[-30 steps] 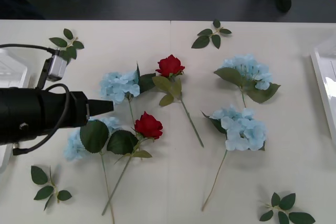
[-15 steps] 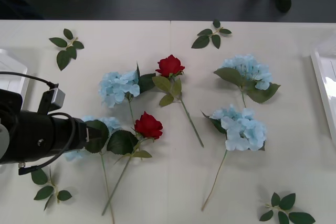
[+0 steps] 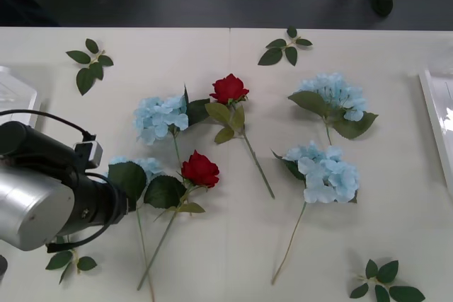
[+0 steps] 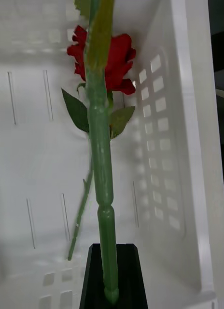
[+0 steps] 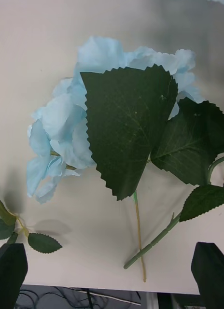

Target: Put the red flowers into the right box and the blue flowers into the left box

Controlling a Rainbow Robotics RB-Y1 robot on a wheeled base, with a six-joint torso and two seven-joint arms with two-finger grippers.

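At the table's left edge a sliver of the left box (image 3: 14, 90) shows; what lies in it cannot be told. Just in front of it, near the front-left corner, the left arm reaches over the nearest of the blue flowers (image 3: 141, 169), whose bloom is partly hidden behind the arm. In the left wrist view the left gripper (image 5: 112, 270) is spread wide, holding nothing, its black fingertips (image 5: 10, 270) at the 2 corners with that pale blue cluster (image 5: 68, 125) and its big dark leaves lying between and beyond them on the table. I judge it is lining up a grasp on this stem.

Toward the middle lie a 2nd blue bloom (image 3: 161, 115) and 2 red flowers (image 3: 200, 169), one nearer the front (image 3: 228, 88) than the other. Right of centre are 2 more blue blooms (image 3: 331, 94), one behind the other (image 3: 324, 172).

At the right edge is the rim of the right box (image 3: 433, 111). In the right wrist view the right gripper (image 4: 112, 277) is clenched on a rose stem (image 4: 100, 145) hanging over the white tray (image 4: 189, 145), where another rose (image 4: 119, 58) already rests.

So roughly: 1 red placed, 1 about to be dropped, 2 red and all 4 blue left.
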